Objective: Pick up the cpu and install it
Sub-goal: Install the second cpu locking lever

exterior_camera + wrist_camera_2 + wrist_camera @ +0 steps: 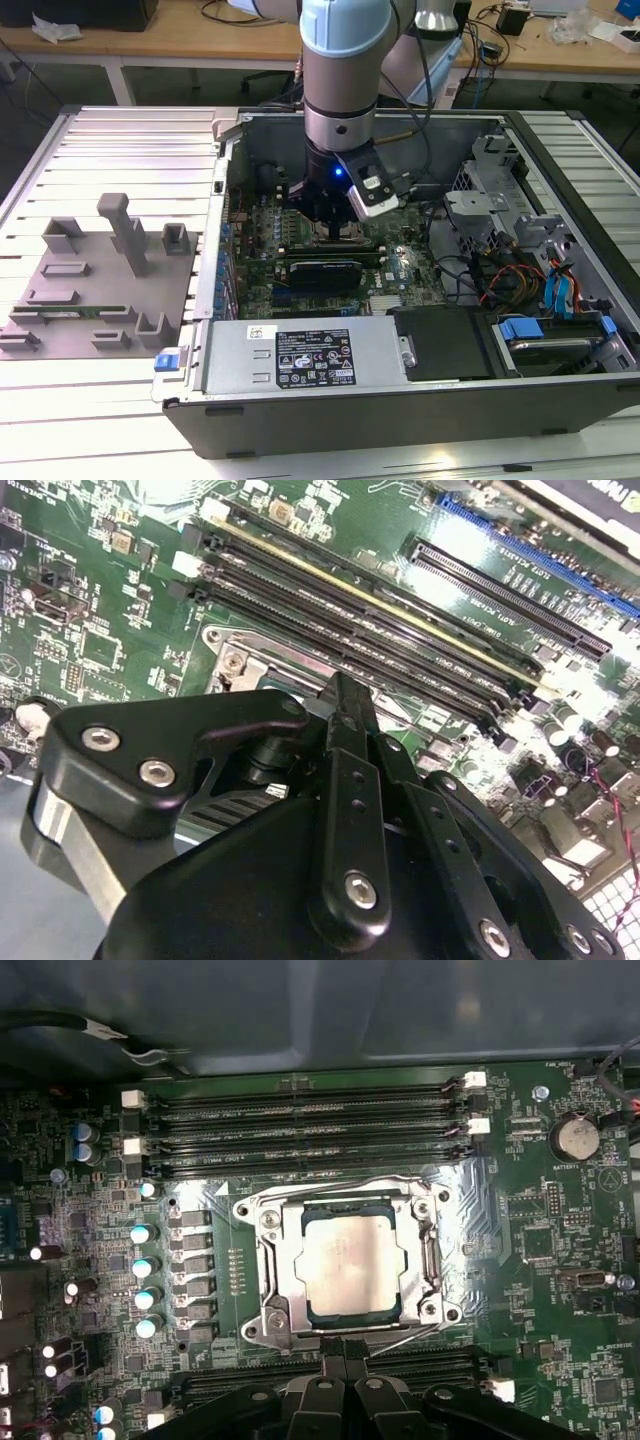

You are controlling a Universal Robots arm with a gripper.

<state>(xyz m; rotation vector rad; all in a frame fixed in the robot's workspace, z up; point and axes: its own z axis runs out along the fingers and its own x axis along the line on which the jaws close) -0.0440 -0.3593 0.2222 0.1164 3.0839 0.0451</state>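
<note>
Cpu (pixel 352 1268) lies flat, square within its socket frame (pixel 268 1290).

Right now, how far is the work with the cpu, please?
Done, it seems: the cpu already lies flat inside the socket frame on the motherboard, as the first wrist view shows. In hand: nothing visible; the gripper hangs just above the socket's edge, inside the computer case. Left: whether the frame is latched over the chip cannot be judged.
</note>
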